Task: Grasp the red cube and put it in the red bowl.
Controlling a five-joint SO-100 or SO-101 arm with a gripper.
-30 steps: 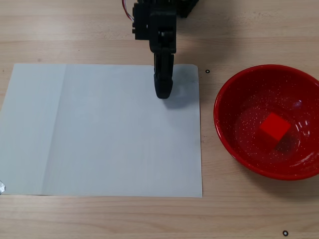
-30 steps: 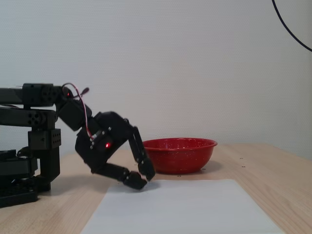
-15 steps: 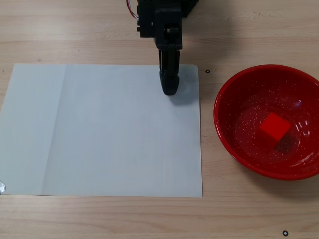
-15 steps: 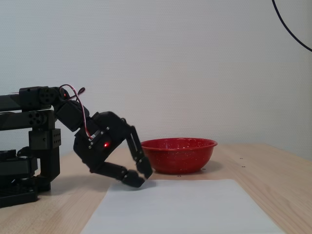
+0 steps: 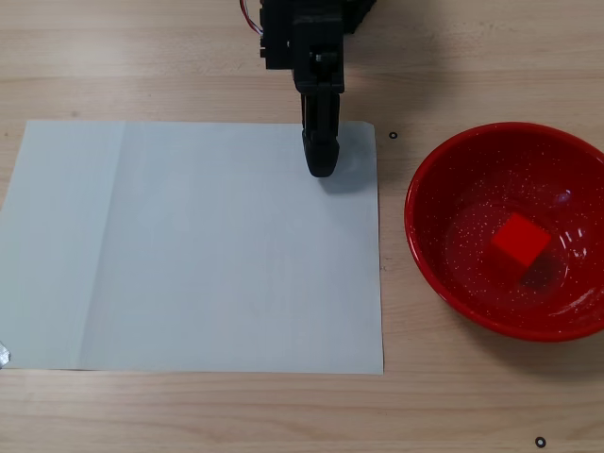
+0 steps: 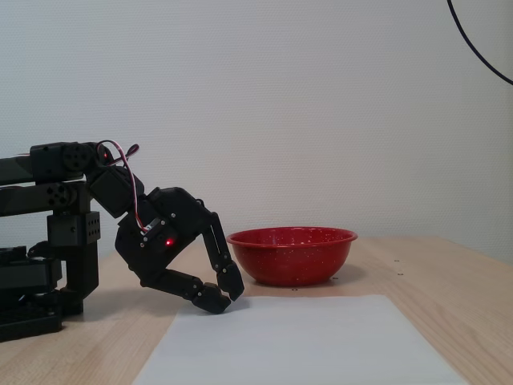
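Note:
The red cube [image 5: 518,240] lies inside the red bowl [image 5: 444,160], near its middle, in a fixed view from above. In a fixed view from the side the bowl [image 6: 292,255] stands on the table right of the arm, and the cube is hidden by its wall. My black gripper [image 5: 321,168] is shut and empty, its tips resting low at the far edge of the white paper, left of the bowl. From the side the gripper [image 6: 224,298] has its fingertips together, just above the table.
A white sheet of paper [image 5: 189,245] covers the table's middle and left. The arm's base [image 6: 40,273] stands at the left in the side view. Small black marks dot the wooden table [image 5: 539,441].

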